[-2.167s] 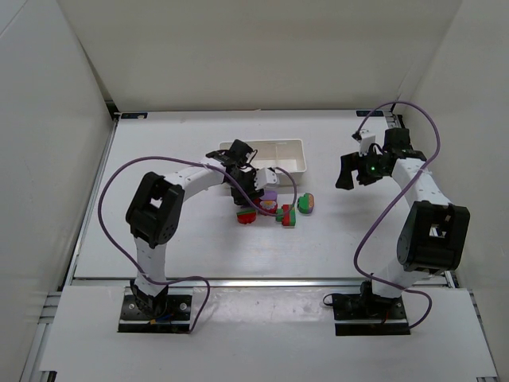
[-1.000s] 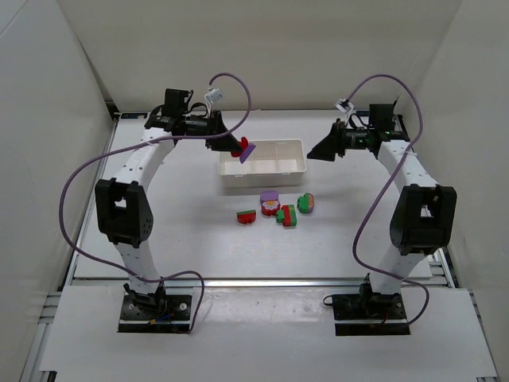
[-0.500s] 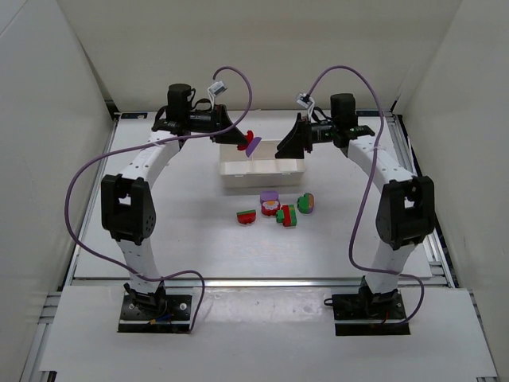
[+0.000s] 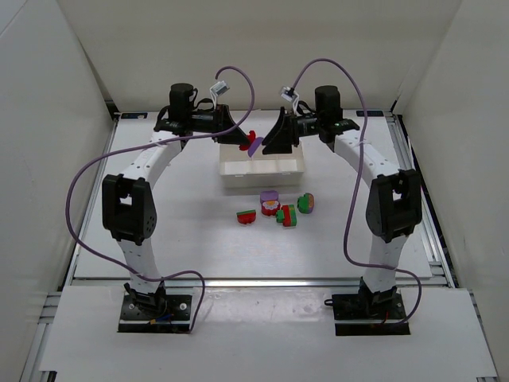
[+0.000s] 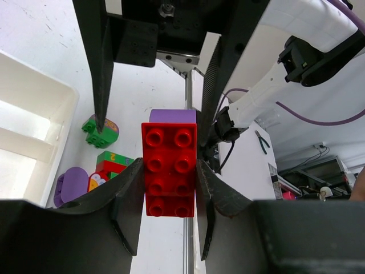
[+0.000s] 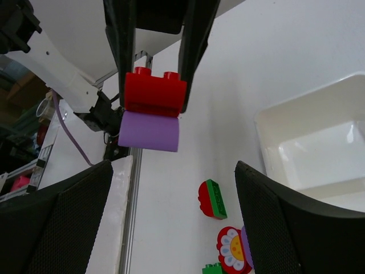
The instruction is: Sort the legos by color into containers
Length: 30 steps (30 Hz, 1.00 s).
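Note:
A red lego [image 5: 169, 171] stacked on a purple one [image 5: 173, 116] hangs in the air over the white tray of containers [image 4: 262, 169]. My left gripper [image 4: 242, 139] is shut on the red part [image 6: 155, 91]. My right gripper [image 4: 274, 142] faces it from the right, open, its fingers [image 5: 94, 63] on either side of the purple end [image 6: 149, 131] without touching. On the table in front of the tray lie a purple lego [image 4: 269, 196], a red and green pair [image 4: 246, 216], a second red and green pair [image 4: 287, 215] and a green and red one [image 4: 306, 203].
The tray [image 6: 308, 142] shows white compartments with nothing visible in them. A red flower-faced piece [image 6: 232, 251] sits by the purple lego. White walls close in the table on three sides. Purple cables arch over both arms.
My right arm has swung left from the table's right side until its open gripper faces the held stack. The left gripper lifted the stack over the tray and now holds still.

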Each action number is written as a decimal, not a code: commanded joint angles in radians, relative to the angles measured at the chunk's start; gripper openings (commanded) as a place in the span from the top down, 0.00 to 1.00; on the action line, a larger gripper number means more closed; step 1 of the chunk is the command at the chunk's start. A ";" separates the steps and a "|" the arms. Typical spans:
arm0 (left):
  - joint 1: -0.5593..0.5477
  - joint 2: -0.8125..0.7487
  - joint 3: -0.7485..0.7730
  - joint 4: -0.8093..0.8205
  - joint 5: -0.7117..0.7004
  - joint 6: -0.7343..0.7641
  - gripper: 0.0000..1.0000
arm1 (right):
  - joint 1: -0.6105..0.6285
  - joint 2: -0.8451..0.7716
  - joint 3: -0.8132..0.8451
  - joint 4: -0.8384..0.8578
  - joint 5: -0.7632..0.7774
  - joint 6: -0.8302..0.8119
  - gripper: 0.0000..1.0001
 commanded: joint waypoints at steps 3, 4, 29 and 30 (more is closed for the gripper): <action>-0.006 0.008 0.019 0.020 0.023 0.019 0.85 | 0.031 0.001 0.043 0.025 -0.061 -0.015 0.10; -0.008 0.013 0.022 0.020 0.022 0.020 0.85 | 0.034 0.001 0.043 0.022 -0.064 -0.020 0.10; -0.033 0.024 0.037 0.026 -0.011 0.072 0.85 | 0.058 0.047 0.099 -0.058 -0.070 -0.051 0.61; -0.033 0.024 0.040 0.026 -0.012 0.072 0.85 | 0.060 0.049 0.102 -0.058 -0.070 -0.051 0.65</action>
